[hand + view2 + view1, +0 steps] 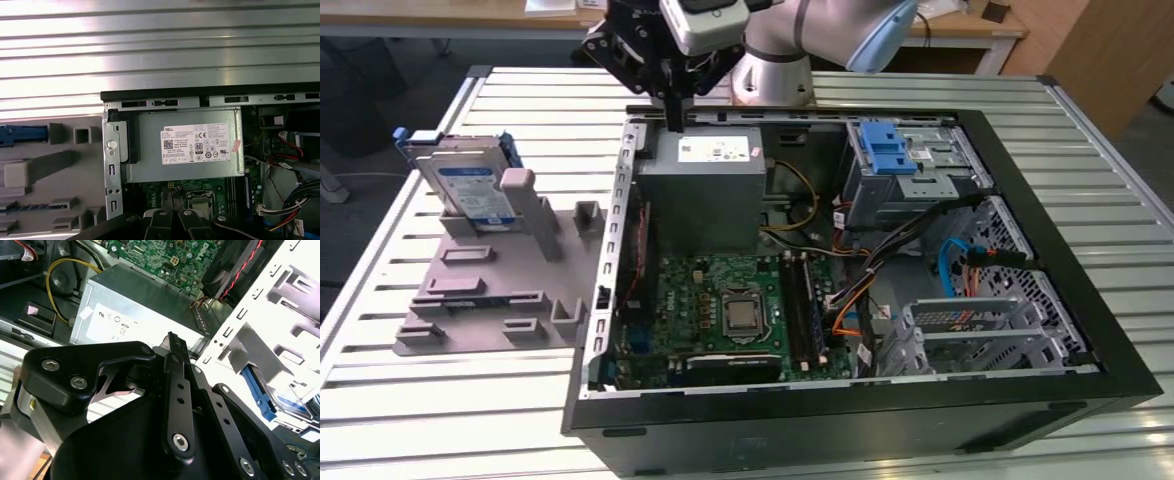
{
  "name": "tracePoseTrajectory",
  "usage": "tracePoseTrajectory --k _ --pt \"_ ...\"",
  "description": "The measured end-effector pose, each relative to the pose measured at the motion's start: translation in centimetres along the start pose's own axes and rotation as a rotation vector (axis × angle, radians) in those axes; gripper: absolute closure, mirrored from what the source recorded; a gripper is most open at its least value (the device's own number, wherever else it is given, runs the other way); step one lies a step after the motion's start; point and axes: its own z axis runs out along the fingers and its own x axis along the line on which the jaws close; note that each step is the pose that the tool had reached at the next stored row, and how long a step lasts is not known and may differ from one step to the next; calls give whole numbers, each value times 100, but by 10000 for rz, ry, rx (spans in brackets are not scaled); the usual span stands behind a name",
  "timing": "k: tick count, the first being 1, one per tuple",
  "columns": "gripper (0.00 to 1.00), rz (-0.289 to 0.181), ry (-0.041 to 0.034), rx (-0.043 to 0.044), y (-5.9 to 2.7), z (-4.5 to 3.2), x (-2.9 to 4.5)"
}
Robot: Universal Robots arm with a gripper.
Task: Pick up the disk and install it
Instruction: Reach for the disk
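The disk (pixel 463 182), a silver drive with a white-and-blue label in a blue carrier, stands on edge in a grey holder (pixel 487 300) on the table, at the exterior view's left, outside the computer case. Its blue carrier edge (pixel 22 134) shows in the first wrist view and again (pixel 258 390) in the second wrist view. My black gripper (pixel 675 118) hangs over the case's back rim, just above the grey power-supply box (pixel 707 180), well apart from the disk. Its fingers (pixel 173 342) look pressed together with nothing between them.
The open black computer case (pixel 1067 330) lies on the slatted metal table (pixel 400 420). Inside are the green motherboard (pixel 720 310), bundled cables (pixel 907 260) and a silver drive cage with a blue latch (pixel 891 155). The power-supply box (pixel 190 145) sits right under the wrist.
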Motion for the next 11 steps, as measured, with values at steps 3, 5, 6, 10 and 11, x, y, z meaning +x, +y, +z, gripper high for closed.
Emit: tracePoseTrajectory --k 3,5,6,10,11 --pt "89 0 0 0 -3 1 35" --pt "89 0 0 0 -5 2 56" --pt "89 0 0 0 -5 2 68" --pt "89 1 1 0 -8 4 108" --pt "89 1 0 0 -9 5 117"
